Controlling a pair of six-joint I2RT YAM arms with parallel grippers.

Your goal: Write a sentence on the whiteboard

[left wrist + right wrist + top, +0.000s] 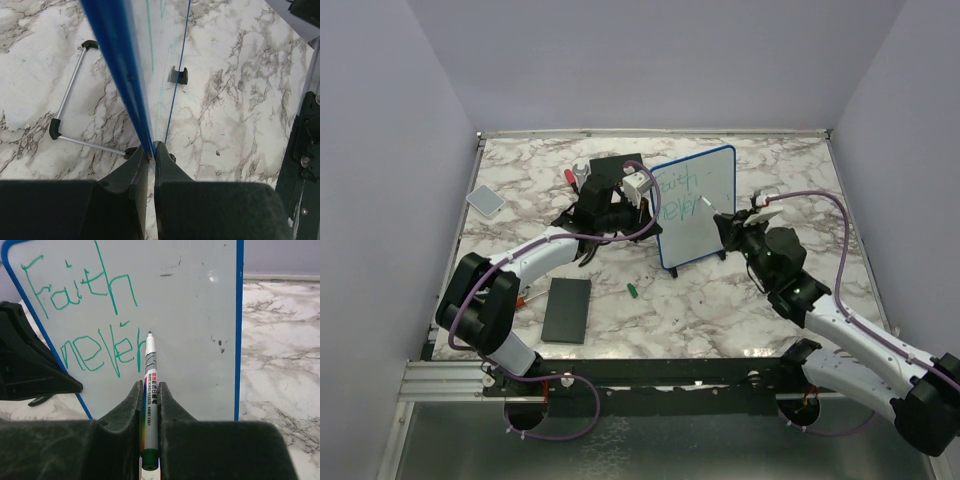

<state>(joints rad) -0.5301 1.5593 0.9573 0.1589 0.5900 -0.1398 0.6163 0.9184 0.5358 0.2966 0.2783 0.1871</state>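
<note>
The whiteboard (698, 212) stands upright in its blue frame at mid table. My left gripper (151, 150) is shut on the frame's edge (116, 55); from above it (642, 190) sits at the board's left side. My right gripper (151, 390) is shut on a grey marker (151, 407) and faces the board from the right (728, 228). The marker's tip (149, 334) is at the board's face, just right of the green lettering. The sentence (82, 295) reads "Faith" on the upper line and "never" below it.
A flat black slab (567, 309) lies near the front left, with a green cap (632, 290) beside it. A small grey pad (486, 199) is at the far left. The board's wire stand (67, 102) and black foot (178, 76) rest on the marble.
</note>
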